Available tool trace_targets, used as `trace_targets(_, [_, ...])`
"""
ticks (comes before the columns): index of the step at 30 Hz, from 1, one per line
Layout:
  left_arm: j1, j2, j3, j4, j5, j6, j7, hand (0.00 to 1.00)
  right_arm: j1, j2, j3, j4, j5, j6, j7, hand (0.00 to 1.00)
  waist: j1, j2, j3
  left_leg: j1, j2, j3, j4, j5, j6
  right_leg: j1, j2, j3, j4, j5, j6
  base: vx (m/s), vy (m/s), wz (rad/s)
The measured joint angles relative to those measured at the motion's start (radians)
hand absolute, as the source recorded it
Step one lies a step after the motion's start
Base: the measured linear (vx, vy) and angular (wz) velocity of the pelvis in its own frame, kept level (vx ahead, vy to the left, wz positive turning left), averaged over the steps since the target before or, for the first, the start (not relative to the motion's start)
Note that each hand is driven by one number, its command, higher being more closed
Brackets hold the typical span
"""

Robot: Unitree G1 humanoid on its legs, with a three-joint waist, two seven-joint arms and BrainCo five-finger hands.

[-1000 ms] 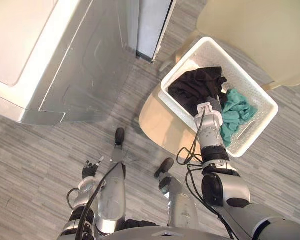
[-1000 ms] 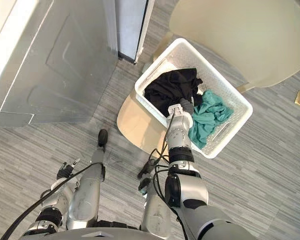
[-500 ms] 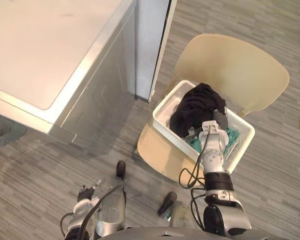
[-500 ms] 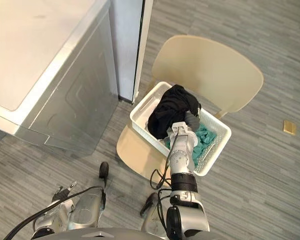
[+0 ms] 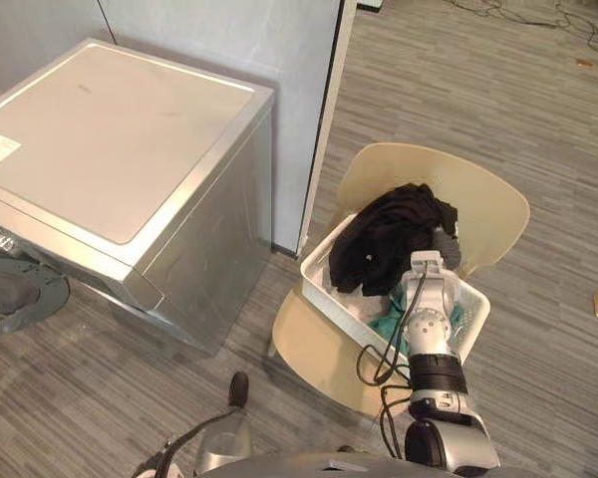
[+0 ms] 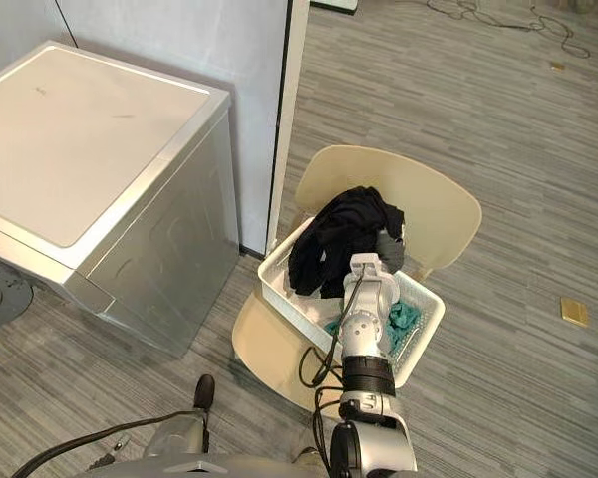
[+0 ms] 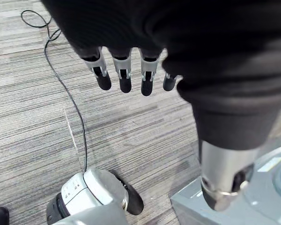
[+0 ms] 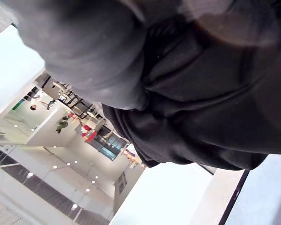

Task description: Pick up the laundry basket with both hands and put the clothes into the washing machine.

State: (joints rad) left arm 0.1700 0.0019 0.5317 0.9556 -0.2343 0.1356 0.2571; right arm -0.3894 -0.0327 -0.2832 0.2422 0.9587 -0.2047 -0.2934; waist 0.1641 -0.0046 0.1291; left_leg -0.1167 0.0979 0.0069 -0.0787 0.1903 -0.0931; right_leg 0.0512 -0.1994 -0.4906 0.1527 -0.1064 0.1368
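Right hand (image 6: 387, 247) first: it sits up against the black garment (image 5: 389, 234), over the white laundry basket (image 5: 324, 284). The cloth is bunched high above the basket rim right at the hand and drapes down on the hand's washer side. The hand is buried in the fabric, gripping it.

The basket itself is under that hand, sitting on the seat of a cream chair (image 5: 478, 194), neither hand on its rim. A teal garment (image 6: 404, 317) lies inside the basket, just below the right wrist.

The silver washing machine (image 5: 110, 159) stands well off to the left of the right hand. Its round door (image 5: 10, 289) shows at the machine's far side from the hand, though I cannot make out whether it hangs open. A white wall panel (image 5: 279, 60) stands between the machine and the chair.

Left hand (image 7: 122, 28): hangs low over the grey striped floor (image 7: 37, 122), fingers (image 7: 125, 75) straight and relaxed, thumb apart, holding nothing, touching nothing.

View differences: the eye views give the whole layout of machine, chair and basket. The right wrist view gives black cloth pressed close, with a bright interior past its edge, and no basket. The left wrist view gives the loose left hand and bare floor beneath it, which the eye views do not make clear.
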Motion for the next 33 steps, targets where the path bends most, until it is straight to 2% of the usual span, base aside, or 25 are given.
trace_targets(5, [0.003, -0.007, 0.109, -0.033, -0.049, -0.002, 0.023, 0.00, -0.065, -0.040, -0.018, -0.012, 0.017, -0.033, 0.000, 1.00, 0.014, 0.023, -0.035, 0.017, 0.001, -0.011, 0.000, -0.002, 0.000, 0.036, 0.012, -0.012, -0.041, 0.015, 0.001, -0.02, -0.013, 0.07])
trace_targets(6, [0.009, -0.023, 0.141, -0.120, -0.110, -0.008, 0.038, 0.00, -0.067, -0.041, -0.017, -0.049, 0.017, -0.037, 0.000, 1.00, 0.020, 0.030, -0.046, 0.019, 0.002, -0.015, 0.000, -0.002, -0.001, 0.042, 0.015, -0.016, -0.048, 0.016, 0.001, -0.03, -0.019, 0.05])
trace_targets(8, [0.021, -0.046, 0.186, -0.257, -0.158, -0.021, 0.045, 0.00, -0.067, -0.041, -0.017, -0.077, 0.016, -0.039, 0.000, 1.00, 0.022, 0.035, -0.051, 0.027, 0.000, -0.015, 0.000, -0.002, 0.000, 0.056, 0.016, -0.022, -0.057, 0.017, 0.001, -0.02, -0.016, 0.07])
trace_targets(12, [0.022, -0.034, 0.237, -0.655, -0.154, -0.055, 0.085, 0.00, -0.076, -0.044, -0.014, -0.079, 0.016, -0.041, 0.000, 1.00, 0.026, 0.051, -0.082, 0.025, -0.003, -0.013, 0.000, -0.003, 0.001, 0.059, 0.016, -0.023, -0.066, 0.020, -0.002, 0.00, -0.004, 0.01])
trace_targets(16, [-0.050, 0.034, 0.244, -0.992, -0.094, -0.110, 0.157, 0.00, -0.076, -0.060, 0.001, -0.087, -0.003, -0.034, -0.001, 1.00, 0.027, 0.073, -0.097, 0.033, -0.009, -0.008, 0.000, -0.002, 0.001, 0.074, 0.015, -0.022, -0.080, 0.035, 0.005, 0.00, 0.000, 0.00])
trace_targets(19, [-0.092, 0.057, 0.232, -1.128, -0.007, -0.130, 0.198, 0.00, -0.076, -0.063, 0.023, -0.130, -0.024, -0.030, -0.001, 1.00, 0.021, 0.088, -0.105, 0.040, -0.010, -0.005, 0.000, -0.001, 0.002, 0.083, 0.015, -0.017, -0.095, 0.046, 0.006, -0.01, -0.007, -0.06])
trace_targets(23, [-0.143, 0.081, 0.148, -1.330, 0.136, -0.147, 0.272, 0.00, -0.077, -0.078, 0.088, -0.190, -0.039, -0.027, 0.002, 1.00, -0.005, 0.103, -0.115, 0.064, -0.009, 0.008, 0.000, -0.007, 0.007, 0.102, 0.017, -0.009, -0.110, 0.047, 0.005, -0.04, -0.014, -0.07])
trace_targets(26, [-0.152, 0.084, 0.055, -1.423, 0.217, -0.182, 0.283, 0.00, -0.077, -0.078, 0.123, -0.198, -0.061, -0.027, 0.026, 1.00, -0.020, 0.118, -0.125, 0.072, -0.006, 0.027, 0.000, -0.010, 0.008, 0.099, 0.018, 0.015, -0.123, 0.057, -0.004, -0.05, -0.006, -0.20])
trace_targets(29, [-0.172, 0.099, -0.041, -1.429, 0.232, -0.192, 0.251, 0.00, -0.077, -0.076, 0.146, -0.198, -0.061, -0.021, 0.030, 1.00, -0.033, 0.125, -0.130, 0.080, -0.002, 0.049, -0.001, -0.010, 0.008, 0.099, 0.022, 0.036, -0.130, 0.072, 0.000, -0.04, -0.008, -0.19])
trace_targets(31, [-0.201, 0.110, -0.170, -1.412, 0.229, -0.197, 0.196, 0.00, -0.077, -0.075, 0.178, -0.214, -0.061, -0.005, 0.035, 1.00, -0.051, 0.125, -0.130, 0.087, 0.001, 0.063, -0.001, -0.012, 0.007, 0.094, 0.022, 0.051, -0.132, 0.076, -0.002, -0.04, -0.012, -0.25])
trace_targets(33, [-0.211, 0.126, -0.240, -1.394, 0.210, -0.202, 0.155, 0.00, -0.077, -0.074, 0.203, -0.233, -0.060, -0.001, 0.045, 1.00, -0.054, 0.125, -0.130, 0.088, 0.005, 0.076, -0.001, -0.013, 0.007, 0.083, 0.023, 0.068, -0.133, 0.078, -0.006, -0.04, -0.004, -0.22])
